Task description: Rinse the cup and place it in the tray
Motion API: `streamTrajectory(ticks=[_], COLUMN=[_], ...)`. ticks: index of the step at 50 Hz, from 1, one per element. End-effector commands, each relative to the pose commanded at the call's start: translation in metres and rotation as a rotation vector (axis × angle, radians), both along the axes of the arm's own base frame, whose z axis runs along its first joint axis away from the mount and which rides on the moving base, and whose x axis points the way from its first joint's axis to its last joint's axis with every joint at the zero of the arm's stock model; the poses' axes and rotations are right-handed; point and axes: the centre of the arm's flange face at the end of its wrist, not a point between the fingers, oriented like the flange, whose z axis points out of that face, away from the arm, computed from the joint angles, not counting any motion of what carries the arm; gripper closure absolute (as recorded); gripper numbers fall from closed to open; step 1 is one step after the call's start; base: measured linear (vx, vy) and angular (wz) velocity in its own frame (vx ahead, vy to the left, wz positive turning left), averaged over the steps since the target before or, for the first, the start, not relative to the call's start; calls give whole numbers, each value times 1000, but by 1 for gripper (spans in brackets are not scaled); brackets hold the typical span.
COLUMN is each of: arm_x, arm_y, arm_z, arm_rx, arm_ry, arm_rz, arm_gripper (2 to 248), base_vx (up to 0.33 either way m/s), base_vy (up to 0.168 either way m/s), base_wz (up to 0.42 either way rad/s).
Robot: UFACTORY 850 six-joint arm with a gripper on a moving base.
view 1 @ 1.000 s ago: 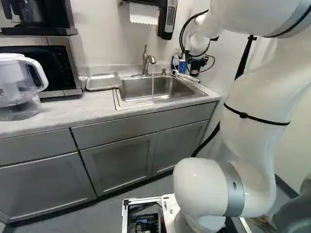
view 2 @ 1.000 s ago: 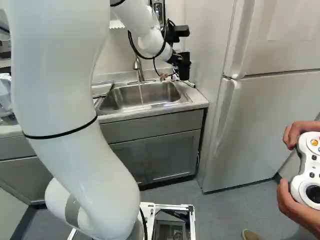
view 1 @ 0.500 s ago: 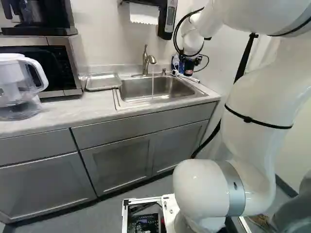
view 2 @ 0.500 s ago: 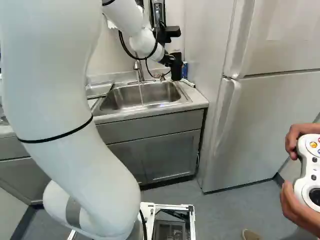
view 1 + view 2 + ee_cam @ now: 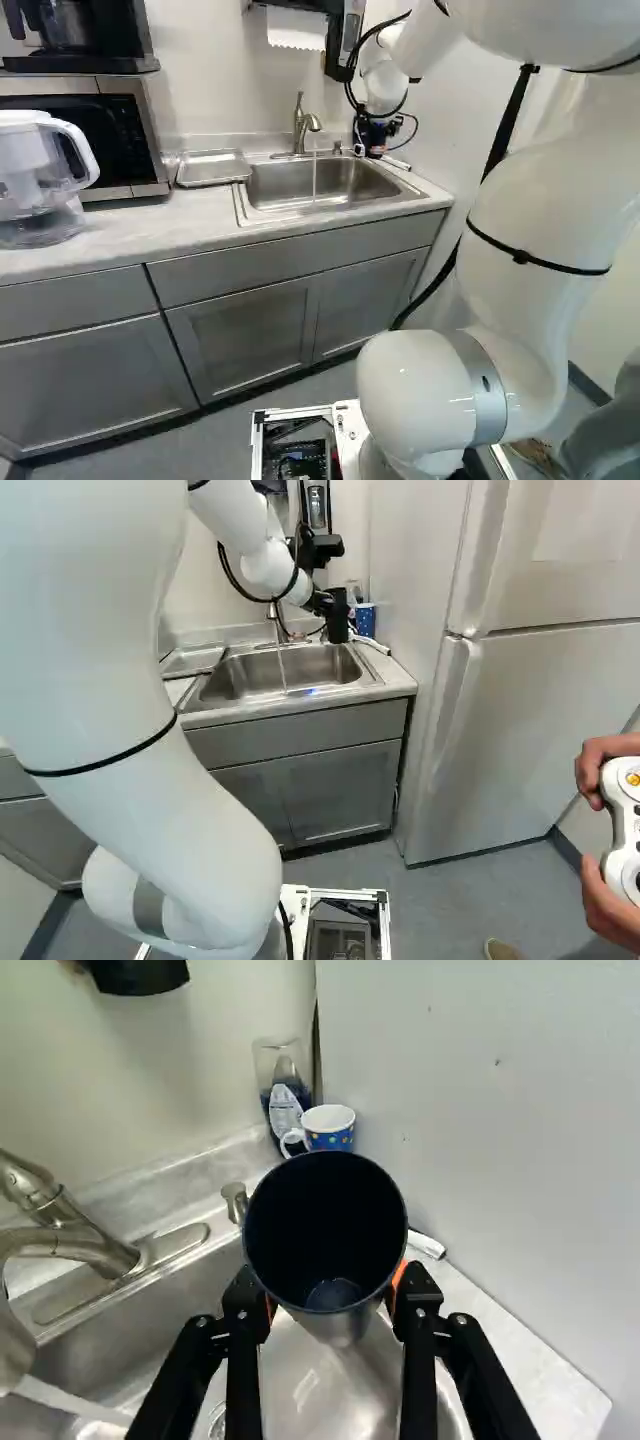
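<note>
In the right base view my gripper (image 5: 322, 603) is over the sink's back right corner, shut on the dark cup (image 5: 338, 616). The wrist view shows the gripper (image 5: 333, 1292) with its orange pads against both sides of the cup (image 5: 325, 1225), whose open mouth faces the camera; its inside looks bare. Beside the cup, the faucet (image 5: 75, 1235) runs a stream of water into the steel sink (image 5: 325, 183). The metal tray (image 5: 212, 168) lies on the counter at the sink's left in the left base view.
A blue dotted mug (image 5: 330, 1128) and a soap bottle (image 5: 285, 1100) stand in the corner behind the cup. The soap pump (image 5: 235, 1200) rises from the sink's rim. A paper towel dispenser (image 5: 345, 40) hangs above. Fridge (image 5: 530, 700) at the right of the right base view.
My arm has swung left in both base views, carrying the cup closer to the faucet and uncovering the blue mug in the right base view. The base has stayed put.
</note>
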Motion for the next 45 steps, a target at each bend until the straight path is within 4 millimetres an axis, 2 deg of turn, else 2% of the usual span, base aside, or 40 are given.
streamTrajectory(ticks=[9,45], arm_x=[-4,4], arm_y=[5,6], arm_z=[-10,-52], arm_rx=[1,4], arm_ry=[20,98], arm_rz=[9,11], arm_gripper=[127,127], base_vx=[0,0], base_vy=[0,0], base_wz=[0,0])
